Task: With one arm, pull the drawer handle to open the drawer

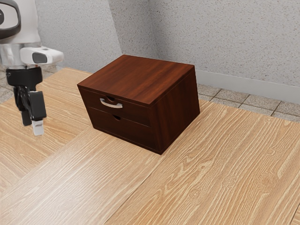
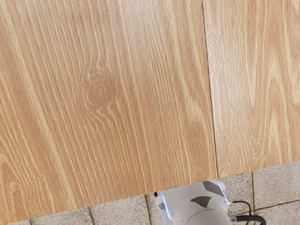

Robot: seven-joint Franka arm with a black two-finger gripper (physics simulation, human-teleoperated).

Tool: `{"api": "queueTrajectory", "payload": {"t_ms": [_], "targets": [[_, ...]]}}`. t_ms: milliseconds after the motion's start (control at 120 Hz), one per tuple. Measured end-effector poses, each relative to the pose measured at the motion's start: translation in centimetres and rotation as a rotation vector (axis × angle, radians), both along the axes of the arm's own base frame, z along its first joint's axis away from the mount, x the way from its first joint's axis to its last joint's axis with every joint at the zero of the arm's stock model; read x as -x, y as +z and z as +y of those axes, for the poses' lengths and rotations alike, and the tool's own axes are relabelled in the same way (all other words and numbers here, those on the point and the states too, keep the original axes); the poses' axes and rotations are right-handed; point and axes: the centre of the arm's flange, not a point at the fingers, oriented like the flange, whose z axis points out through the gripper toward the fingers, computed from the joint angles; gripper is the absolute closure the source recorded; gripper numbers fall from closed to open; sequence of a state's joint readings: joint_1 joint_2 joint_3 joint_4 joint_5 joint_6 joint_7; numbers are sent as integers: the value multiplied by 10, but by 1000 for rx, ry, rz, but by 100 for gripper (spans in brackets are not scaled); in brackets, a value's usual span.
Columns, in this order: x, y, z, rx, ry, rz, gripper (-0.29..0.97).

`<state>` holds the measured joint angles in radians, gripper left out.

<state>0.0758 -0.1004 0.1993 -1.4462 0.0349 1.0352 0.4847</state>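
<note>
Wood table (image 1: 211,178) | fingers (image 1: 37,127) apart (empty) | drawer handle (image 1: 110,104) well toward exterior view's right

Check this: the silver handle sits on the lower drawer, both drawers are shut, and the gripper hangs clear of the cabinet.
One thing is wrong: the silver handle sits on the upper drawer, as the exterior view shows. Both drawers are shut, and the gripper hangs clear of the cabinet.
</note>
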Motion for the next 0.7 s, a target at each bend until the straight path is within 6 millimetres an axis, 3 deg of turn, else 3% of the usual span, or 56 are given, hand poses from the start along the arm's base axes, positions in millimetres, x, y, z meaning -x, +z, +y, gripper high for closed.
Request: {"api": "queueTrajectory", "payload": {"t_ms": [142, 217, 267, 333, 400, 542, 700], "targets": [[-37, -7, 11, -14, -110, -85, 0], [-38, -4, 8, -20, -193, -126, 0], [-35, -17, 6, -10, -286, -166, 0], [-24, -59, 13, -4, -407, -239, 0], [-30, -72, 18, -64, -535, -313, 0], [-76, -78, 30, -103, -780, -451, 1], [-102, -93, 46, -64, -995, -554, 20]]}}
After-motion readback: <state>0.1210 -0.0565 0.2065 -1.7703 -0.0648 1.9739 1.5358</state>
